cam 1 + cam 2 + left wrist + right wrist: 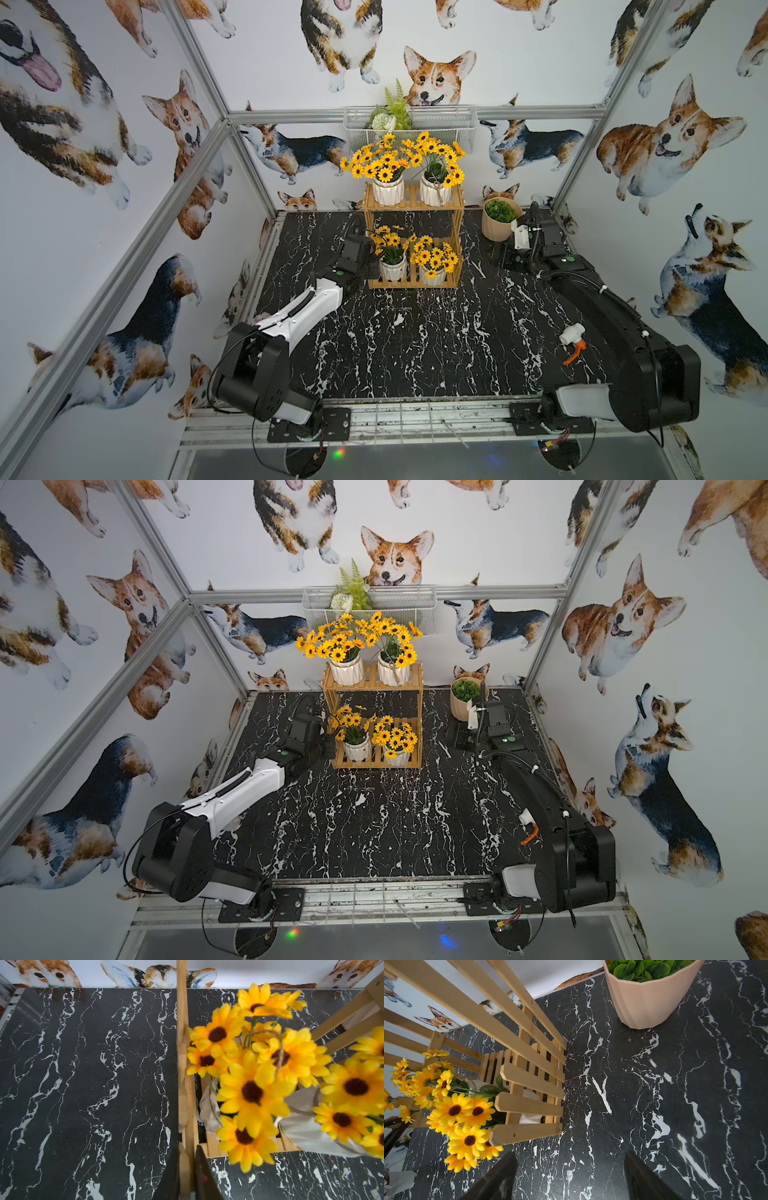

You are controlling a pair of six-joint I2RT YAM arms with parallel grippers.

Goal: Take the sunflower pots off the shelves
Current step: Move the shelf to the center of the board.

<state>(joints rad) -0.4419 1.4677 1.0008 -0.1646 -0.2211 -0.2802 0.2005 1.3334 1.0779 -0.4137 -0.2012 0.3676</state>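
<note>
In front of the shelves (411, 198) the surface (415, 345) lies open and wide. Right of the shelves, free surface reaches up to the beige pot (496, 229). The lower tier is tight: slats hang over the sunflower pots (392, 269) and thin posts stand at the sides. The left fingers (204, 1174) are closed around the front left post. Behind the shelves, a wire basket (449, 124) hangs close above the top flowers.

Light-wood shelves (412, 198), marble-look tabletop (415, 353)

The left gripper (187, 1169) is clamped on a corner post of the shelves (412, 200); the right gripper (571, 1172) hangs wide-jawed beside them.
</note>
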